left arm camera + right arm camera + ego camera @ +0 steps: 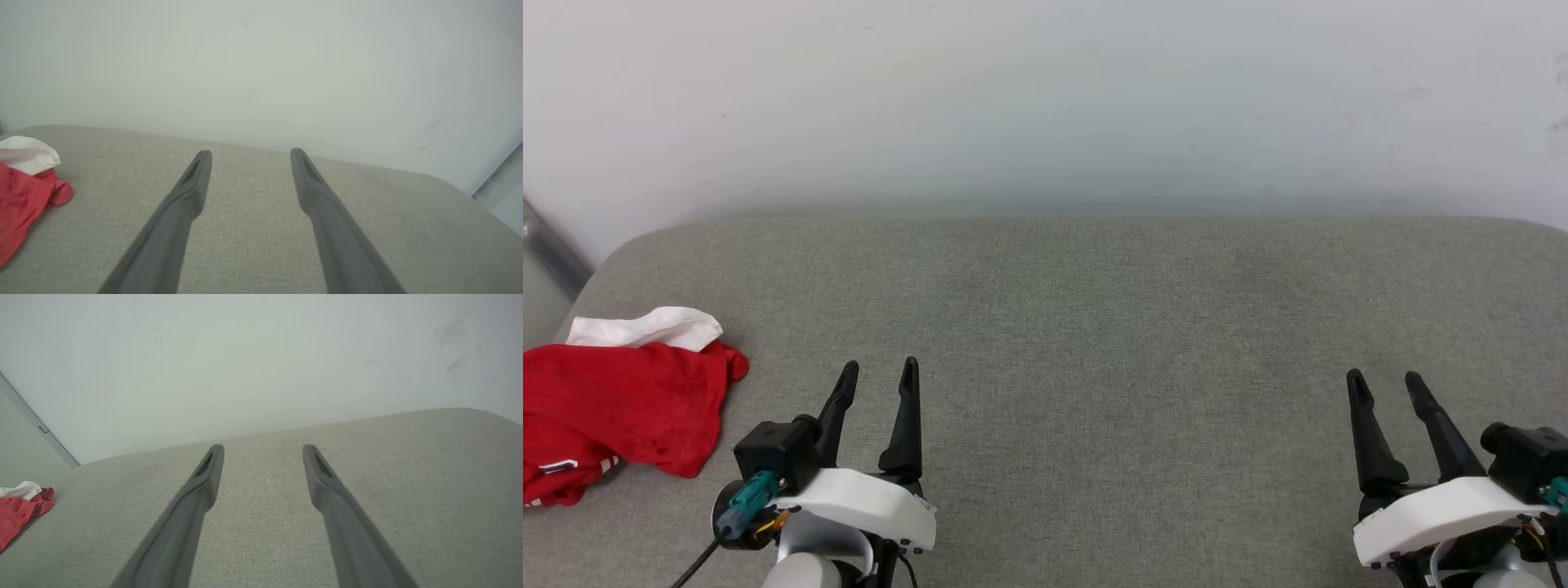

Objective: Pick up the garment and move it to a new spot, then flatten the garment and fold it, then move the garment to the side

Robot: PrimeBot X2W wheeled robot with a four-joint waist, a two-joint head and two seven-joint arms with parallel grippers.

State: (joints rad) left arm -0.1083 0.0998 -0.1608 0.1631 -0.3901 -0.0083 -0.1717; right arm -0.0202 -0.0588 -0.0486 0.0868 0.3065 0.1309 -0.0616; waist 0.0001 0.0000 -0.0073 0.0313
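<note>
At the lower left of the head view we see the garment (pixel 621 408), a crumpled red heap with white cloth at its top. It lies at the left edge of the grey upholstered surface (pixel 1094 327) and runs off the frame's left side. A strip of red-and-white trim shows near its lower edge. The left gripper (pixel 880 363) stands at lower left of centre, just right of the garment but apart from it, its two dark fingers spread and holding nothing. The right gripper (pixel 1383 375) sits at the lower right, well apart from the cloth, fingers likewise spread and empty. In both wrist views we find grey fabric between the fingers and the red heap at the left edge. A pale wall (pixel 1045 98) spans the upper frame.
</note>
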